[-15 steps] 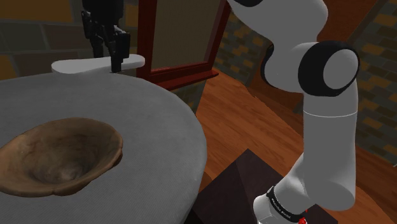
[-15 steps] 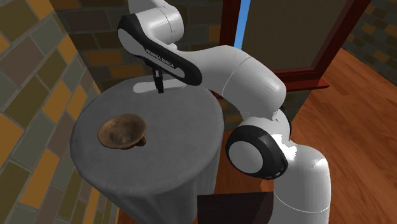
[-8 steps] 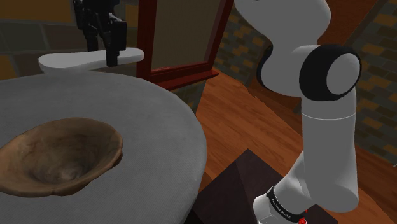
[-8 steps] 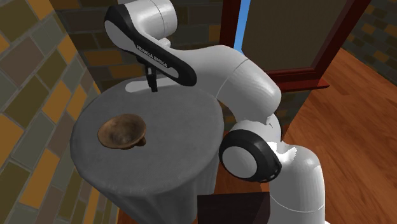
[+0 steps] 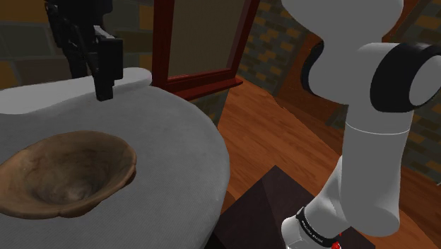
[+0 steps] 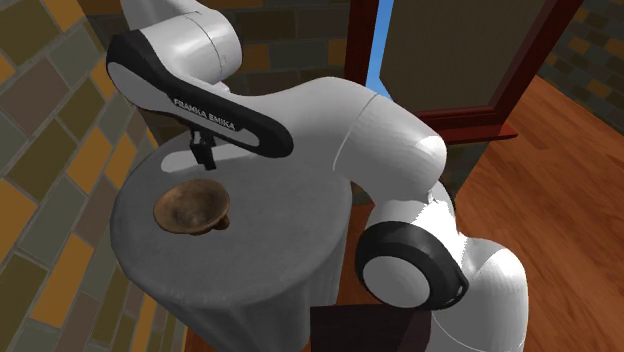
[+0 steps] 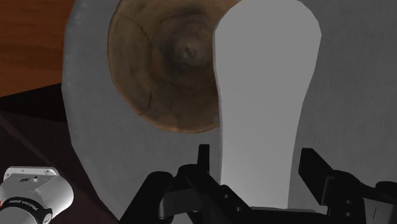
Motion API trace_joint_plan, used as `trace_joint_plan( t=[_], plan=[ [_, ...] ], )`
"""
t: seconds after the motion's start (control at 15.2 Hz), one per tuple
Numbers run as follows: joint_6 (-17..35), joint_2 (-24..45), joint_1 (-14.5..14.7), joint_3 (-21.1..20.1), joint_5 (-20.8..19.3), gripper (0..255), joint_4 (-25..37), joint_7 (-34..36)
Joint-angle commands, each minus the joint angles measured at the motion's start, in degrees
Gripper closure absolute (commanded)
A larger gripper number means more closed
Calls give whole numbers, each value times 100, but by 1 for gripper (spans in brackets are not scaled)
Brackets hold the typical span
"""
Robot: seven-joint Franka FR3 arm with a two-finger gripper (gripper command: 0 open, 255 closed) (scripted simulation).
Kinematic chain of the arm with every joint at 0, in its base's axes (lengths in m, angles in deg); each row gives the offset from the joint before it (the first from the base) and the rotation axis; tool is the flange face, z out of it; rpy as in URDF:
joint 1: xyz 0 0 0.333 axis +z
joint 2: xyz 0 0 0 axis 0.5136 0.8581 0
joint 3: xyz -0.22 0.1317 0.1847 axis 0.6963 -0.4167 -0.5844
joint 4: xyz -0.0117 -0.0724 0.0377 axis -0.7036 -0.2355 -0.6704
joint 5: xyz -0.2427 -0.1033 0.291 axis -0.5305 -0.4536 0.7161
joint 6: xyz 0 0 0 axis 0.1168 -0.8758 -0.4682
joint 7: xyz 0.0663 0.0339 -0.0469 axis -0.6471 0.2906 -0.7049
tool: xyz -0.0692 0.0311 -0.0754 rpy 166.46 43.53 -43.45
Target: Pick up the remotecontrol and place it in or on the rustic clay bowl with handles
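- Shoulder view: upper left, the gripper [image 5: 100,74] pinches the pale remote [image 5: 131,78]. The brown bowl [image 5: 63,177] lies lower left, so I would carry the remote down-left, kept level.
- Second exterior view: left of centre, the gripper [image 6: 203,157] hangs just up-frame of the bowl [image 6: 192,208].
- Wrist view: the remote [image 7: 264,95] overlaps the bowl's [image 7: 159,70] side; centre it before letting go.

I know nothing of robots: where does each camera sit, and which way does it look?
Shoulder view: beside the stand, looking down across the grey table at the brown bowl; the white arm and black hand show.
Second exterior view: high near the arm's base, looking down on the table; the arm's big joints show.
Wrist view: on the hand, looking along its fingers, which clasp the white remote, the bowl past it.
Shared: all three show the bowl and table.
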Motion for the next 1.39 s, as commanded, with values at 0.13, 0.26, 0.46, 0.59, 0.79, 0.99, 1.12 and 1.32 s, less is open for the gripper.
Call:
trace_joint_plan(
  t=[0.13,0.26,0.46,0.59,0.79,0.99,1.12,1.32],
  plan=[
    [-112,65,492,-70,-87,255,153,488],
    [-150,99,736,-96,-127,255,213,727],
    [60,16,729,-146,-74,255,-98,881],
    [286,-84,588,-173,0,255,-428,888],
    [600,-207,415,-203,88,255,-866,893],
    [891,-301,276,-223,153,255,-1251,898],
    [1076,-351,198,-231,187,255,-1484,901],
    [1330,-406,105,-238,222,255,-1793,907]
  ],
)
